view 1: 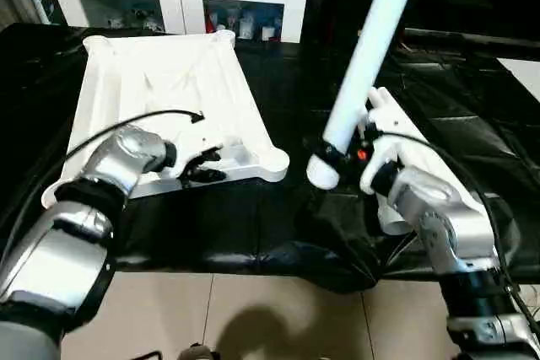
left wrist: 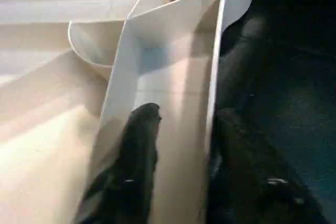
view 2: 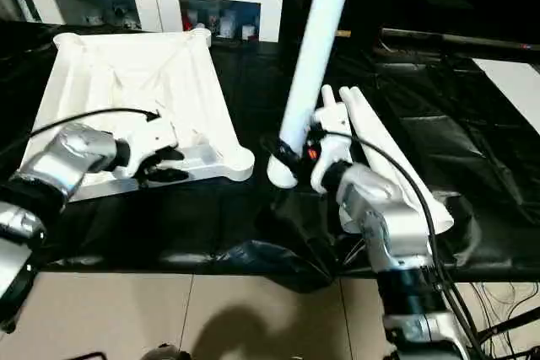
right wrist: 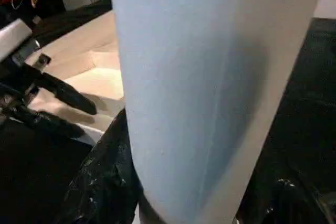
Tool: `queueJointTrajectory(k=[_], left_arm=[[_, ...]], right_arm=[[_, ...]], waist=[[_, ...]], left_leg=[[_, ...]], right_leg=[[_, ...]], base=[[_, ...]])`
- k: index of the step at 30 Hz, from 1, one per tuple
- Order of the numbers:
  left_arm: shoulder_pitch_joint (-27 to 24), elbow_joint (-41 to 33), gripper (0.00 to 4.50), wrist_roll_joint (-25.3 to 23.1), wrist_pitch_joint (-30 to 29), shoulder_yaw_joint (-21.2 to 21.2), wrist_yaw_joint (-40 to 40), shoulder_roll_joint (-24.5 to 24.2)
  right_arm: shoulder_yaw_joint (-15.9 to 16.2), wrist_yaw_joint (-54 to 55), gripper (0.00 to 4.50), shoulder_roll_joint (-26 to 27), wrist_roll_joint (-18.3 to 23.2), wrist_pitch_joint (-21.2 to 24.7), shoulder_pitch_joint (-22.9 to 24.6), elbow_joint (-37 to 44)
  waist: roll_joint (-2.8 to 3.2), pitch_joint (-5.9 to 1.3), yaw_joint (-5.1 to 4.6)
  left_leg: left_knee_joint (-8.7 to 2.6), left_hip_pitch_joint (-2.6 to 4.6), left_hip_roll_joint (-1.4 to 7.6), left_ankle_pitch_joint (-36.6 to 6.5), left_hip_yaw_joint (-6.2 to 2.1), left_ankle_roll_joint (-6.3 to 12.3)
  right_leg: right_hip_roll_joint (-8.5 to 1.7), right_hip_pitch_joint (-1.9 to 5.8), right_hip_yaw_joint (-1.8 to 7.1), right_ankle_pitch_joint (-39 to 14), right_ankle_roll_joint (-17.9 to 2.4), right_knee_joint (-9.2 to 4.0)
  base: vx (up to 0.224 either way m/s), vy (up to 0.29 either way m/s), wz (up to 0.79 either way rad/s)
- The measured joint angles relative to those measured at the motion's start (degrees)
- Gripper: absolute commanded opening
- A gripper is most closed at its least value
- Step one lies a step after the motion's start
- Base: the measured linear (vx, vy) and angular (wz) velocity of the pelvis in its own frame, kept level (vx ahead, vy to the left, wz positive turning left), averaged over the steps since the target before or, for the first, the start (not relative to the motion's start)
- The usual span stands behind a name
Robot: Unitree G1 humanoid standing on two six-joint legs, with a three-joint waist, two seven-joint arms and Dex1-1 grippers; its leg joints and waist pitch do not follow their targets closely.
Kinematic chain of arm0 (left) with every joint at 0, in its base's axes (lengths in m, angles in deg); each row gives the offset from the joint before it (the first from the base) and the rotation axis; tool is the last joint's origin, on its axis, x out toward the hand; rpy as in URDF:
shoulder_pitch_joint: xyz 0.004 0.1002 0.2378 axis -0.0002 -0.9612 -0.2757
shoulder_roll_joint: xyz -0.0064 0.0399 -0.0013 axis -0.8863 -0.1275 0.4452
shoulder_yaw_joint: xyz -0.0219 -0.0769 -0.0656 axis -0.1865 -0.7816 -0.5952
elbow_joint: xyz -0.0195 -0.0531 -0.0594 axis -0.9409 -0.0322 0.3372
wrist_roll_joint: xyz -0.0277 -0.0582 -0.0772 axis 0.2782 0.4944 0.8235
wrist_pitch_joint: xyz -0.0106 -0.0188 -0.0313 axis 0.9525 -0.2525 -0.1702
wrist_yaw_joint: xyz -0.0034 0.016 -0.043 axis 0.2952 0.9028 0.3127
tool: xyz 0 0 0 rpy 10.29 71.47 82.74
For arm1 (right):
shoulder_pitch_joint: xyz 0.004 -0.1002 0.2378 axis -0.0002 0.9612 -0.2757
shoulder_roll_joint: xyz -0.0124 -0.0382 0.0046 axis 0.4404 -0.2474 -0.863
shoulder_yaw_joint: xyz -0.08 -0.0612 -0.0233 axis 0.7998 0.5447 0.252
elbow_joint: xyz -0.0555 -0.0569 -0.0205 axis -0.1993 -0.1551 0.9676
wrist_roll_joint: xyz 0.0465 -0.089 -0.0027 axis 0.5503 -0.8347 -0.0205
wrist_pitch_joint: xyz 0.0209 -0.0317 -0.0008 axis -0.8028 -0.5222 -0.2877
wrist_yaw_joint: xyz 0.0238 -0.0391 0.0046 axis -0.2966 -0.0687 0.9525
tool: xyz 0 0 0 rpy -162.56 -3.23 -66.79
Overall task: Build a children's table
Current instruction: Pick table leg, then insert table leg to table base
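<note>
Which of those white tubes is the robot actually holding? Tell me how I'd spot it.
Start at the big white tabletop lying ribbed side up on the black-covered table. Just right of its near corner, the right gripper clasps a table leg near its lower end. That leg rises steeply out of the picture's top, while the other legs lie flat behind the gripper.

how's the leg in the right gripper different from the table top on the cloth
The leg is a long round tube, held raised and tilted by the right gripper. The table top is a broad square lying underside up, ribs and corner sockets showing. The left gripper straddles its near rim. Both are white plastic.
</note>
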Motion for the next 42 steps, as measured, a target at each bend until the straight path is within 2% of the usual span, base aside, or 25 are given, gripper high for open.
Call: queueJointTrajectory(k=[1, 2, 6, 8, 20, 25, 29, 32, 34, 36, 38, 42], left_arm=[[0.2, 0.4, 1.8, 0.1, 0.0, -0.2, -0.5, 0.0], [0.6, 1.3, 1.53, 0.2, 0.0, -0.5, -1.1, 0.2], [1.7, 4.5, 1.34, -0.3, 1.0, -0.5, -1.6, 0.9], [2.0, 5.4, 1.1, -0.6, 1.4, -0.5, -1.6, 1.0], [2.3, 8.0, 0.25, -3.9, 2.7, -0.4, -1.5, 1.7], [2.4, 8.0, 0.03, -4.3, 3.2, -0.5, -1.9, 2.2], [1.5, 8.0, 0.0, -3.2, 2.5, -2.9, -4.0, 2.3], [-1.7, 5.6, 0.0, -0.3, 2.7, -5.0, -7.6, 2.6], [-5.3, 0.1, 0.0, 1.1, 2.7, -5.7, -9.6, 3.1], [-7.6, -3.3, 0.0, 1.5, 2.8, -5.5, -10.9, 3.1], [-10.7, -8.0, 0.0, 1.8, 2.7, -5.4, -10.9, 3.1], [-13.6, -13.0, 0.0, 2.1, 2.2, -5.4, -10.4, 3.6]], right_arm=[[0.0, 0.0, 1.88, 0.0, 0.0, 0.0, 0.0, 0.1], [0.0, -0.1, 1.88, 0.0, 0.0, 0.0, 0.0, 0.4], [0.0, -0.1, 1.88, 0.0, 0.0, 0.0, 0.0, 0.9], [0.1, -0.1, 1.88, 0.0, 0.0, 0.0, 0.0, 0.9], [0.1, -0.1, 1.88, 0.0, 0.0, 0.0, -0.1, 0.9], [0.1, -0.1, 1.88, 0.0, 0.0, 0.0, -0.1, 0.9], [0.0, -0.3, 1.88, 0.0, 0.4, 1.6, -0.3, 0.9], [0.8, -2.1, 1.88, -1.1, 0.8, 3.7, -0.3, 0.9], [1.3, -3.3, 1.88, -1.2, 1.4, 5.1, -0.3, 1.3], [1.3, -3.7, 1.88, -1.2, 2.2, 5.8, -0.5, 1.4], [1.3, -3.8, 1.88, -1.3, 2.4, 5.9, -0.9, 1.3], [1.4, -3.9, 1.88, -1.2, 2.3, 5.8, -2.9, 0.4]], waist=[[0.0, 0.0, 0.0], [0.01, 0.01, 0.0], [0.03, 0.01, 0.07], [0.03, 0.02, 0.08], [0.16, 0.08, 0.04], [0.18, 0.09, -0.36], [0.36, 0.11, -0.4], [0.68, -0.04, -0.09], [0.83, -0.14, 0.26], [1.26, -0.4, 0.6], [1.4, -0.5, 0.61], [1.37, -0.5, 0.5]], left_leg=[[0.0, 0.0, 0.0, 0.0, 0.0, 0.0], [0.0, 0.0, 0.0, 0.0, 0.0, 0.0], [0.0, 0.0, 0.0, 0.0, 0.0, 0.0], [0.0, 0.0, 0.0, 0.0, 0.0, 0.01], [0.0, 0.01, 0.0, 0.0, 0.0, 0.01], [-0.01, 0.02, 0.0, 0.0, 0.0, 0.01], [-0.02, 0.02, 0.0, 0.0, 0.0, 0.01], [-0.02, 0.02, -0.02, 0.0, 0.02, 0.06], [-0.03, 0.05, 0.0, -0.1, 0.03, 0.12], [-0.04, 0.09, -0.01, -0.1, 0.26, 0.21], [-0.06, 0.26, -0.02, -0.1, 0.47, 0.23], [-0.22, 0.66, -0.02, -0.1, 0.75, 0.23]], right_leg=[[0.0, 0.0, 0.0, 0.0, 0.0, 0.0], [0.0, 0.0, 0.0, 0.0, 0.0, -0.01], [0.0, 0.0, 0.0, 0.0, 0.0, -0.03], [0.0, 0.0, 0.0, 0.0, 0.0, -0.03], [0.0, 0.0, 0.01, 0.0, 0.0, -0.03], [0.0, 0.0, 0.03, 0.0, 0.0, -0.04], [0.01, -0.01, 0.03, 0.0, 0.0, -0.06], [0.0, 0.05, 0.05, 0.0, 0.0, -0.2], [-0.02, 0.1, 0.03, 0.0, -0.1, -0.23], [-0.15, 0.13, 0.03, -0.1, -0.1, -0.23], [-0.23, 0.21, 0.12, -0.1, -0.1, -0.19], [-0.32, 0.46, 0.2, -0.1, -0.1, -0.15]], base=[[0.0, 0.0, 0.0], [0.0, 0.0, 0.0], [0.0, 0.0, 0.0], [0.0, 0.0, 0.0], [0.0, 0.0, 0.0], [0.0, 0.0, 0.0], [0.0, 0.0, 0.0], [0.0, 0.0, 0.0], [0.0, 0.0, 0.0], [0.0, 0.0, 0.0], [0.0, 0.0, 0.0], [0.0, 0.0, 0.0]])
